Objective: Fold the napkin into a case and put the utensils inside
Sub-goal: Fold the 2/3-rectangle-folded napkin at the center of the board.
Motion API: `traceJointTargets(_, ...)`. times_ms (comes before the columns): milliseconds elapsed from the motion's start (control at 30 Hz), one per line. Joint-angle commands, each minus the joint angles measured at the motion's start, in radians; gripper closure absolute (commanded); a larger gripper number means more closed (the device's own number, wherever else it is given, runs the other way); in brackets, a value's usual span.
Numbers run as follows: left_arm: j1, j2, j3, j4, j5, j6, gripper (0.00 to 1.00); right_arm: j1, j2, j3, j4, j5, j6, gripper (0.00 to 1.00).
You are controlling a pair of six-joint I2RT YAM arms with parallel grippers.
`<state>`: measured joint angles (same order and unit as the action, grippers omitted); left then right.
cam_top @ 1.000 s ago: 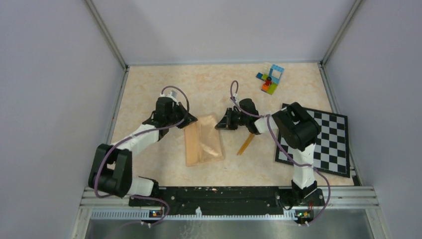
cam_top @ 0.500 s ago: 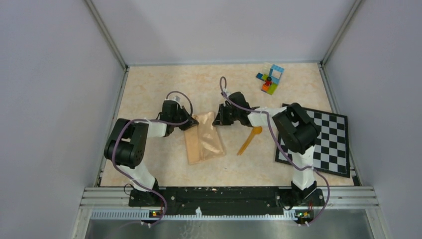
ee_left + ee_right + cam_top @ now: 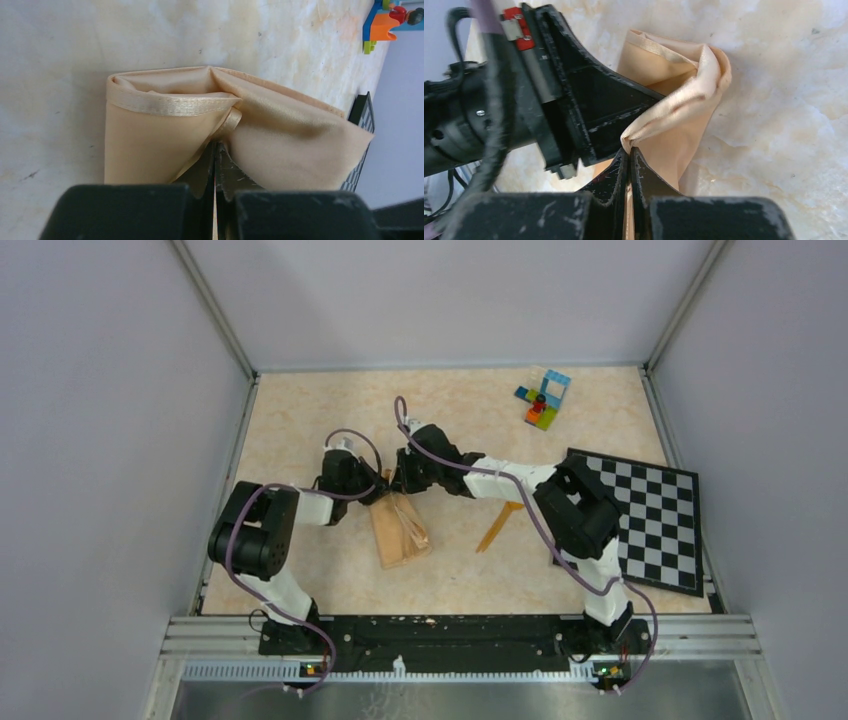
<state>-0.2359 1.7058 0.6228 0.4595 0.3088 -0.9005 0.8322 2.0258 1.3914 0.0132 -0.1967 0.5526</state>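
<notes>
Your left hand (image 3: pixel 216 150) is pinched tight on the soft peach-tan cloth napkin (image 3: pixel 150 145). In its wrist view the two black fingers meet with a fold of the hemmed edge caught between them, and the cloth ahead of them bunches into an open-mouthed tube. Your right hand (image 3: pixel 629 152) is likewise clamped on the napkin, its fingers pressed together on a gathered corner. The left hand's black body sits just beside it, on the other side of the cloth.

From above, both hands meet at the napkin's far end, which is crumpled there. The near part lies flat as a narrow strip on the pale marbled worktop (image 3: pixel 300 410). The napkin sits well to the left of the black-and-white checkered board (image 3: pixel 660 520). Between napkin and board lies a thin orange plastic utensil (image 3: pixel 495 528), apart from the napkin, with its far end hidden under the right arm. You cannot tell from here whether it is a spoon or a knife. The multicoloured toy bricks (image 3: pixel 543 398) stand beyond the board's far left corner.
</notes>
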Motion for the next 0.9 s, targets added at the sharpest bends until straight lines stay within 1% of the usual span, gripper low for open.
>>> traceJointTargets(0,0.002,-0.05,-0.029,-0.015,-0.008,-0.01,1.0,-0.004,0.045,0.016,0.111,-0.063,0.062,1.0)
traceJointTargets(100,0.005,-0.077,-0.033,-0.024,0.0,-0.009,0.97,-0.005,0.063,0.001,0.176,-0.128,0.106,1.0)
traceJointTargets(233,0.028,-0.136,-0.039,-0.061,0.06,-0.011,0.9,-0.008,0.048,-0.045,0.219,-0.128,0.128,1.0)
traceJointTargets(367,0.06,-0.227,-0.026,-0.157,0.128,0.015,0.76,-0.019,0.036,-0.059,0.217,-0.123,0.123,1.0)
traceJointTargets(433,0.082,-0.282,-0.027,-0.209,0.138,0.026,0.74,-0.019,0.028,-0.058,0.205,-0.113,0.111,1.0)
traceJointTargets(533,0.124,-0.364,-0.045,-0.295,0.113,0.057,0.74,-0.019,0.027,-0.047,0.18,-0.107,0.094,1.0)
traceJointTargets(600,0.158,-0.392,-0.078,-0.312,0.113,0.065,0.77,-0.019,0.026,-0.039,0.159,-0.1,0.08,1.0)
traceJointTargets(633,0.172,-0.391,-0.095,-0.305,0.125,0.062,0.8,-0.018,0.029,-0.032,0.146,-0.096,0.074,1.0)
traceJointTargets(700,0.187,-0.361,-0.124,-0.275,0.15,0.064,0.82,-0.014,0.035,-0.016,0.12,-0.08,0.066,1.0)
traceJointTargets(800,0.187,-0.312,-0.167,-0.177,0.181,0.049,0.83,0.005,0.05,0.027,0.047,-0.032,0.037,1.0)
traceJointTargets(867,0.186,-0.284,-0.186,-0.145,0.183,0.04,0.83,0.019,0.067,0.062,0.009,-0.005,0.026,1.0)
